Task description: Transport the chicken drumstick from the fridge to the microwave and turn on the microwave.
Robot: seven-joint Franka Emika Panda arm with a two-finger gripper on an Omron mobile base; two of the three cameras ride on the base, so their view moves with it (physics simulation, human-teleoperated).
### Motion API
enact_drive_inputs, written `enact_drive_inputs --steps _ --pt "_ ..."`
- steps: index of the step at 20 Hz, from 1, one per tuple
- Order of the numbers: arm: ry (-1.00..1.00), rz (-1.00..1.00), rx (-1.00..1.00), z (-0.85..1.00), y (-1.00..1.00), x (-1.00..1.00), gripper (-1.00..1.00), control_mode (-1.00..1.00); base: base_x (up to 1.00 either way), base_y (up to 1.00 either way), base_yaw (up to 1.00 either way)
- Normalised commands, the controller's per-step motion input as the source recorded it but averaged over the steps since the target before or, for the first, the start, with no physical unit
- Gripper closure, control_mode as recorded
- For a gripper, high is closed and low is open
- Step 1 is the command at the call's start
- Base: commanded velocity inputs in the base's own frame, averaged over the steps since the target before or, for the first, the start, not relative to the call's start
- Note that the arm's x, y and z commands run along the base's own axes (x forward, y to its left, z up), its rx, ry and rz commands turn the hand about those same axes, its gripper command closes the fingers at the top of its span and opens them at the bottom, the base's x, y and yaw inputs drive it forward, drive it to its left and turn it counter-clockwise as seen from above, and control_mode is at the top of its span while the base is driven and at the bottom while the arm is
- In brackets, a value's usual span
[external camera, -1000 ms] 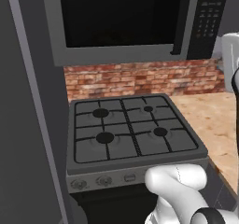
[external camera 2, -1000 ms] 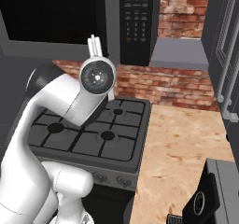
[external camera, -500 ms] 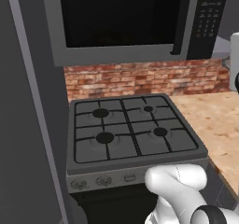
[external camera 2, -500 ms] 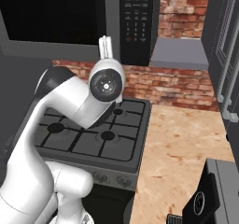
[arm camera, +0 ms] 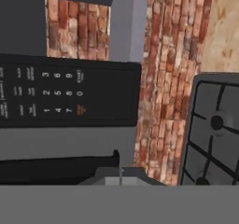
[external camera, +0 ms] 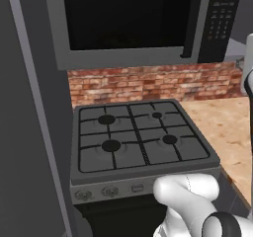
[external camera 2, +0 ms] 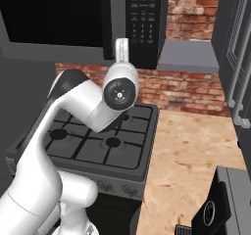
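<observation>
microwave (external camera: 128, 23): above the gas stove (external camera: 138, 139), dark glass door closed.
button panel (external camera 2: 143, 23): right end of the microwave, unpressed as far as I can judge.
end effector (external camera 2: 122, 49): raised in front of the panel's lower left edge, jaws closed, nothing held.
chicken drumstick: behind the dark door if anywhere; cannot tell.
risk: the rolled hand could bring the tips onto a wrong key, or onto the door frame beside the panel.
</observation>
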Motion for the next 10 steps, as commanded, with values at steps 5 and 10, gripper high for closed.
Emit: enact_drive_inputs --steps 5,10 --pt "0.00 -0.01 0.12 0.10 -0.27 0.22 1.00 -1.00 0.00 0.00 0.00" --pt "0.00 0.00 0.12 0.15 -0.21 0.20 1.00 -1.00 0.00 0.00 0.00"
